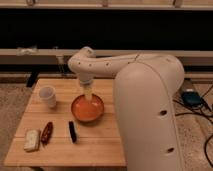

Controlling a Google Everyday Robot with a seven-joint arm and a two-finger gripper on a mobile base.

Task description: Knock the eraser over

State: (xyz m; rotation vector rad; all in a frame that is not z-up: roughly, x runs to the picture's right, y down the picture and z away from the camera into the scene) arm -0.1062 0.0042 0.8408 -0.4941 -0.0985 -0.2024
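Note:
The eraser (73, 132) is a slim dark block standing on its narrow edge on the wooden table (95, 147), just left of and in front of the orange bowl (88, 108). My gripper (89, 95) hangs from the white arm over the bowl's far side, above and to the right of the eraser and apart from it.
A white cup (48, 96) stands at the table's left. A glossy reddish-brown oblong thing (46, 133) and a pale whitish pad (32, 140) lie at the front left, close to the eraser. The arm's big white body (150, 110) blocks the table's right side.

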